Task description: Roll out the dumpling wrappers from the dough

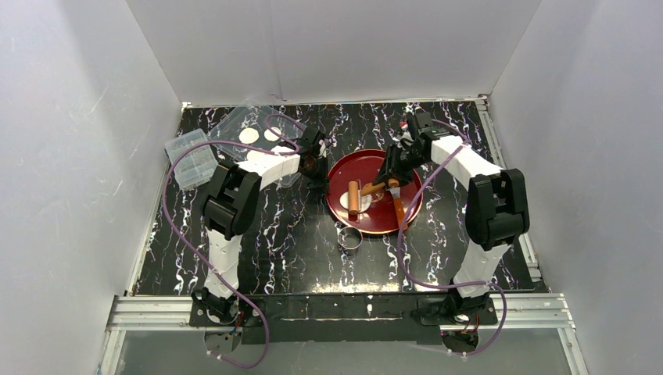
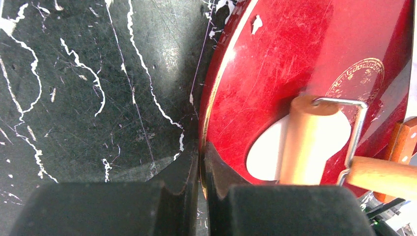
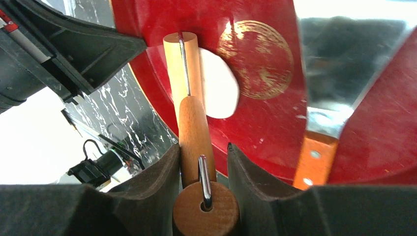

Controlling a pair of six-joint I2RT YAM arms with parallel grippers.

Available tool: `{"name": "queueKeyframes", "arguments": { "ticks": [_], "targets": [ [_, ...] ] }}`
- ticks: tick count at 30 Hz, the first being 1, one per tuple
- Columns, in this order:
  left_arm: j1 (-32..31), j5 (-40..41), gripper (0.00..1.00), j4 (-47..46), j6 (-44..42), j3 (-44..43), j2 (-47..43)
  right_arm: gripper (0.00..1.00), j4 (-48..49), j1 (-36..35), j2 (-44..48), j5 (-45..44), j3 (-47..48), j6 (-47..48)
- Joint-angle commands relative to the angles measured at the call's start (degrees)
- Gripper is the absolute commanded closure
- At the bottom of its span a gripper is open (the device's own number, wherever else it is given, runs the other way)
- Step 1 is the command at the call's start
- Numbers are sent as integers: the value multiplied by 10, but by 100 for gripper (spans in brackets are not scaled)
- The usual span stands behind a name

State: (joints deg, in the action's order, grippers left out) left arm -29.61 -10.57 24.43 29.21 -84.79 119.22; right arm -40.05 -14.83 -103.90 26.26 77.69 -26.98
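On the black marbled table (image 1: 297, 250), the left gripper (image 2: 201, 155) pinches the red plate (image 2: 275, 59) by its rim, fingers closed. The right gripper (image 3: 202, 153) clamps the wooden roller (image 3: 183, 69) by its handle. The dough (image 3: 222, 83) lies flattened beneath it, upper centre. It likely wants even pressure in short strokes.

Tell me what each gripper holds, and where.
Right gripper clamps the roller by its wooden handle; left gripper pinches the red plate at its rim.

- A black tabletop (image 1: 289, 262) with white marble-like veins, faintly scratched.
- Plain white panels enclose it: left wall (image 1: 70, 156), far wall (image 1: 328, 47), right wall (image 1: 598, 156).
- A silver metal rail (image 1: 344, 303) runs along the near edge.
- Bright, even light.
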Motion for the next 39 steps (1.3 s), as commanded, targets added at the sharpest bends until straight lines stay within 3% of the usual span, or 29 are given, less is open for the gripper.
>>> {"name": "queueKeyframes", "arguments": {
  "ticks": [1,6,14,22,27,31,35,39],
  "targets": [
    [-2,43,100,66,-42,22,-20,99,-53,-26,-49,-126,-5,17],
    [-3,43,100,64,-40,22,-20,99,-84,1,-30,-154,-10,51],
    [-3,43,100,66,-39,18,-18,99,-81,71,33,-188,-99,85],
    [-4,40,100,66,-38,18,-15,99,-53,64,30,-181,-106,49],
    [-4,39,100,67,-37,17,-17,99,-4,-15,-20,-146,-85,-11],
    [-4,40,100,68,-38,19,-19,99,21,-34,-40,-117,-68,-39],
    [-5,55,100,65,-46,30,-18,99,-48,-6,15,-219,-80,37],
    [-5,47,100,54,-39,39,-25,99,-39,-15,7,-210,-97,15]
  ]
}}
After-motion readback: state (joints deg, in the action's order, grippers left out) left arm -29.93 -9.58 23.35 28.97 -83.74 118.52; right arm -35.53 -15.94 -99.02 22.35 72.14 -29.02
